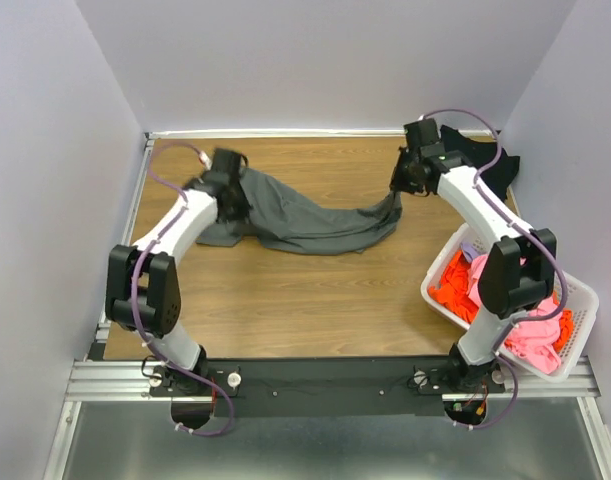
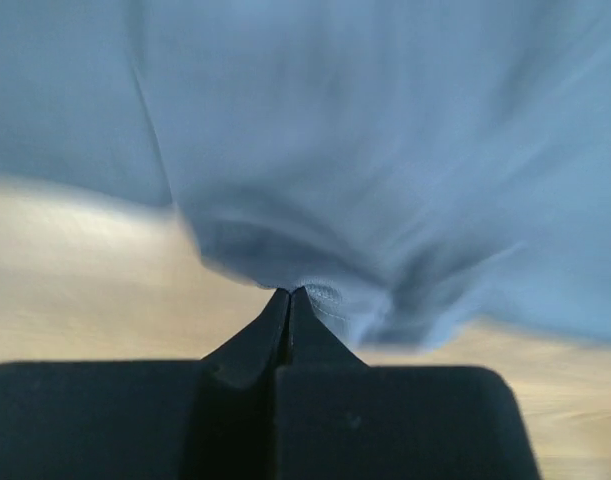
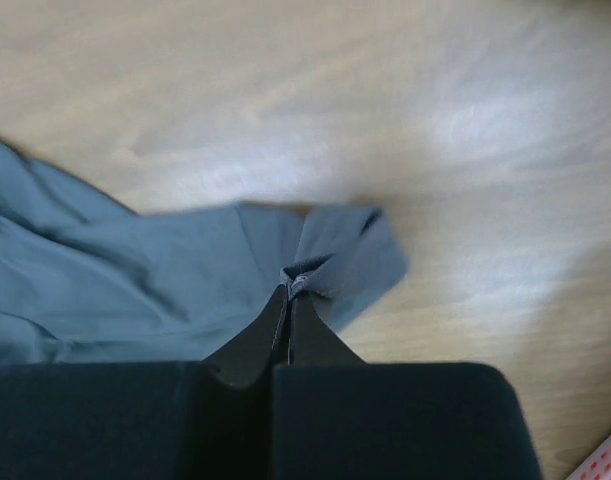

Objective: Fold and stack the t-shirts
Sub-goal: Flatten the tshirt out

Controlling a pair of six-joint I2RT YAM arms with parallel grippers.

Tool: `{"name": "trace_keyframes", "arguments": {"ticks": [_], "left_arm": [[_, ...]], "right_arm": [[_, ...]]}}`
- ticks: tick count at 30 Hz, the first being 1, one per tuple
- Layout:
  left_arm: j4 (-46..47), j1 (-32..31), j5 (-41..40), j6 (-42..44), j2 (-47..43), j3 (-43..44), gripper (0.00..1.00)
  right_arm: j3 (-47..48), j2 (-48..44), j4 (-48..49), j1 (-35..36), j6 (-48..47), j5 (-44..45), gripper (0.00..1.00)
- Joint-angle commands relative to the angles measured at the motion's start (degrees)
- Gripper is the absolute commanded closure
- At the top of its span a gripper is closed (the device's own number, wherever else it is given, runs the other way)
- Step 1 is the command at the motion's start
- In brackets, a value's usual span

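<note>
Dark grey t-shirt [image 1: 315,222]: left gripper [image 2: 289,293], right gripper [image 3: 289,291] pinch edges (well apart).

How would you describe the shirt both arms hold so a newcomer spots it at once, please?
On the wooden table, look across its far half. The dark grey t-shirt stretches there, pinched by the left gripper and the right gripper. It alone is grey; the black t-shirt lies bunched in the far right corner.
</note>
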Motion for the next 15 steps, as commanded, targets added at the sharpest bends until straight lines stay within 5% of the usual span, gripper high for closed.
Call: {"name": "trace_keyframes", "arguments": {"ticks": [1, 8, 15], "left_arm": [[-2.2, 6.7, -2.2, 2.7, -1.6, 20.2, 1.0], [-9.3, 10.9, -1.3, 6.8, 5.1, 47.5, 1.0], [-7.4, 11.4, 1.7, 6.7, 4.4, 54.2, 1.0]], "right_arm": [[8.6, -3.7, -0.4, -3.4, -1.2, -1.0, 0.99], [17.4, -4.4, -2.3, -8.4, -1.5, -4.3, 0.99], [20.5, -7.3, -3.0, -9.0, -2.3, -4.3, 0.99]]}}
